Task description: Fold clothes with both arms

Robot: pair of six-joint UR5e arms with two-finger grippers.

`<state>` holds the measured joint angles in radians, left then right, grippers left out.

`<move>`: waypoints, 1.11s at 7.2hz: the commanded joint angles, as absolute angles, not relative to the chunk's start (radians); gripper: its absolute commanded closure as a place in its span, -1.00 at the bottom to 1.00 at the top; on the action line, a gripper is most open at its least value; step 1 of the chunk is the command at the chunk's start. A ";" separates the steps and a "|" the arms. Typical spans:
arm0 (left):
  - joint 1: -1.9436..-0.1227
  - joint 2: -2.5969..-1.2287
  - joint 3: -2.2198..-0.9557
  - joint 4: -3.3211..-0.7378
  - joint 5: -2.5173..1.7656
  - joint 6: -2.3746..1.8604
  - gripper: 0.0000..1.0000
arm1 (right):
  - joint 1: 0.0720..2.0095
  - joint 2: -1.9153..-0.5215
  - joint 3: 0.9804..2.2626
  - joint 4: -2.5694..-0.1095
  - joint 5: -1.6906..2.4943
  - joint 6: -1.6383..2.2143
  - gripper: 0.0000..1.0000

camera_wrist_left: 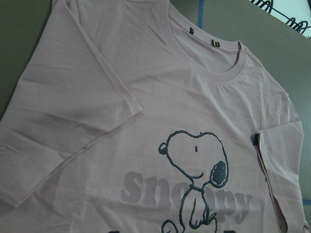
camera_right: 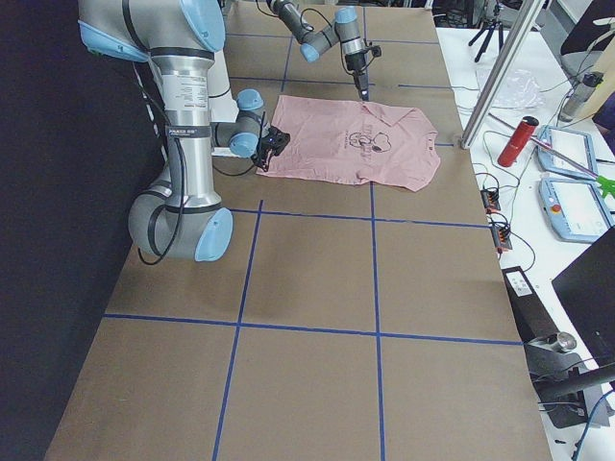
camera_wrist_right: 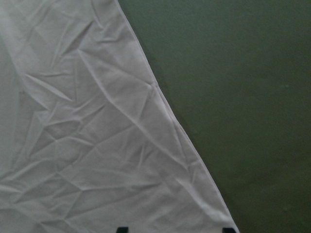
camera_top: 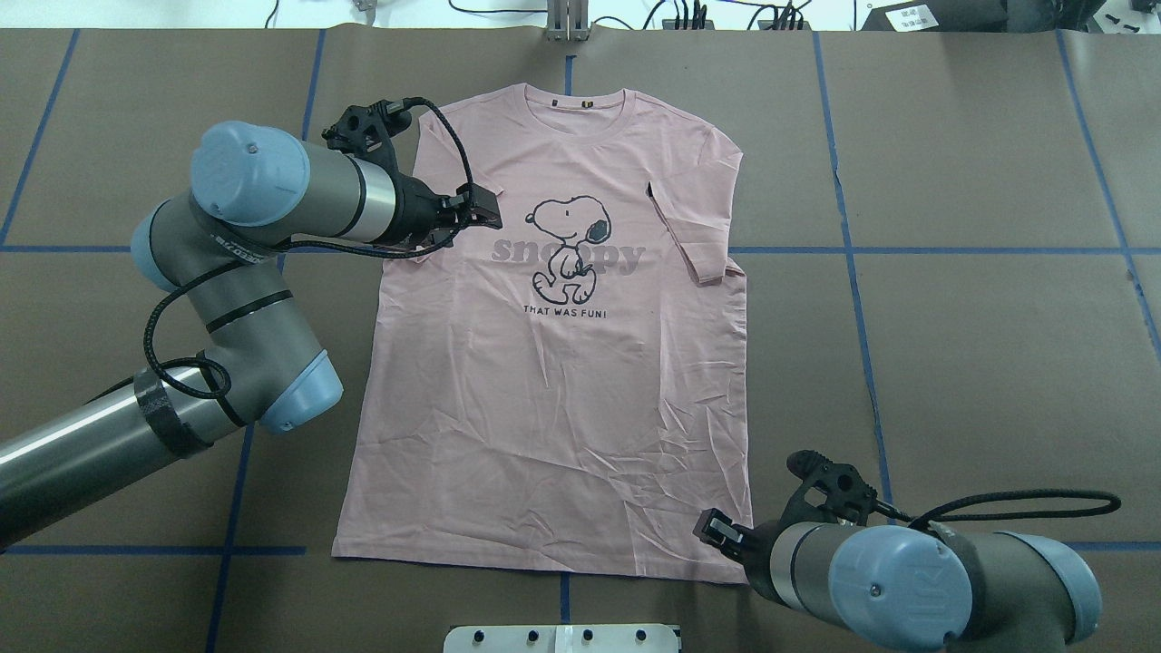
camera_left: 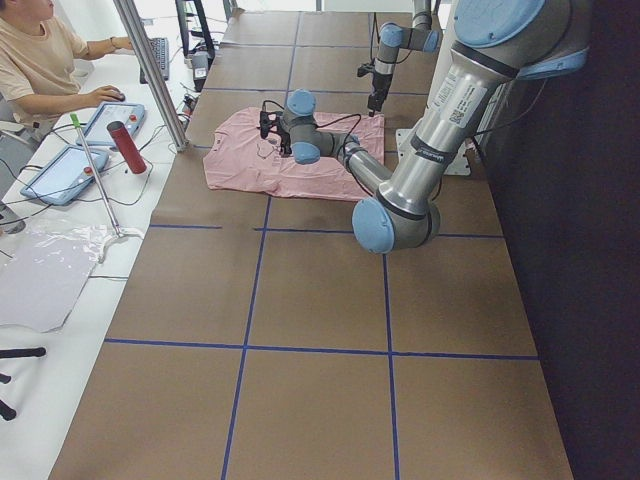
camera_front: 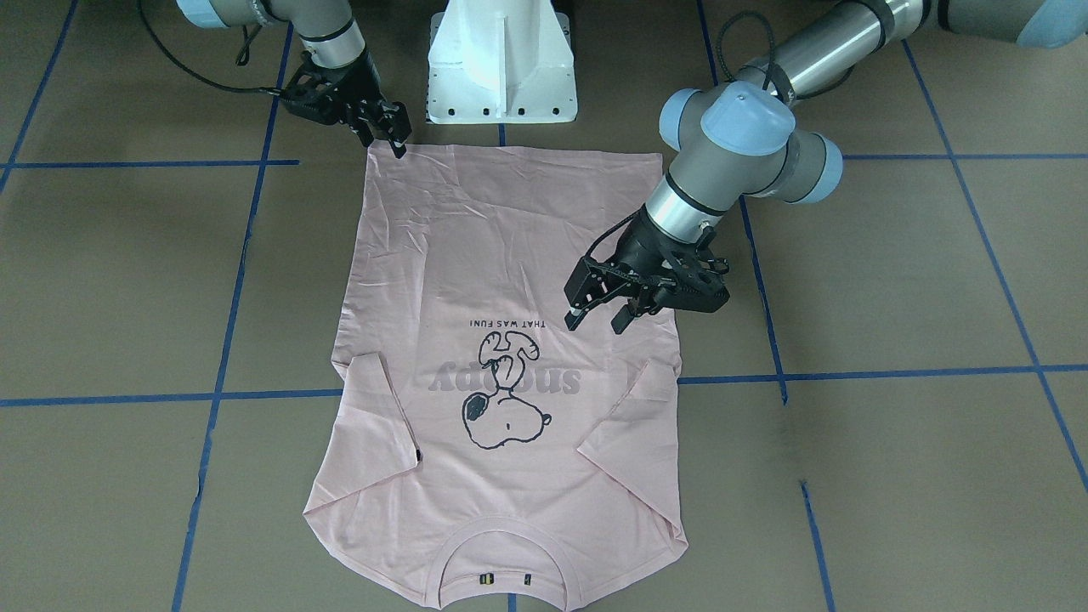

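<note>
The pale pink T-shirt [camera_front: 476, 255] lies flat on the brown table, print up, collar away from the robot and both sleeves folded in over the chest. My left gripper [camera_front: 598, 321] hovers open over the shirt's side just below its folded sleeve [camera_top: 426, 154], holding nothing. The left wrist view looks down on the dog print [camera_wrist_left: 194, 165] and the collar [camera_wrist_left: 214, 73]. My right gripper [camera_front: 387, 136] is open at the hem corner [camera_top: 739, 567] nearest the robot. Its two fingertips [camera_wrist_right: 121, 229] show apart at the bottom of the right wrist view, with wrinkled cloth between them.
The white pedestal base [camera_front: 501, 68] stands just behind the hem. Blue tape lines [camera_front: 229, 297] cross the brown table. Beside the table's far edge, a person [camera_left: 40, 60] sits at a desk with tablets and a red bottle [camera_left: 122, 145]; a metal pole [camera_left: 150, 70] rises there.
</note>
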<state>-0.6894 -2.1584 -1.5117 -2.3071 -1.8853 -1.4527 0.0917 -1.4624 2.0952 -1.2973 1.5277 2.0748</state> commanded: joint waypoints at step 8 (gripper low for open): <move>-0.689 -2.161 -1.513 -2.307 -1.885 -1.456 -0.58 | 0.018 -1.502 2.091 -1.315 1.436 2.157 -0.17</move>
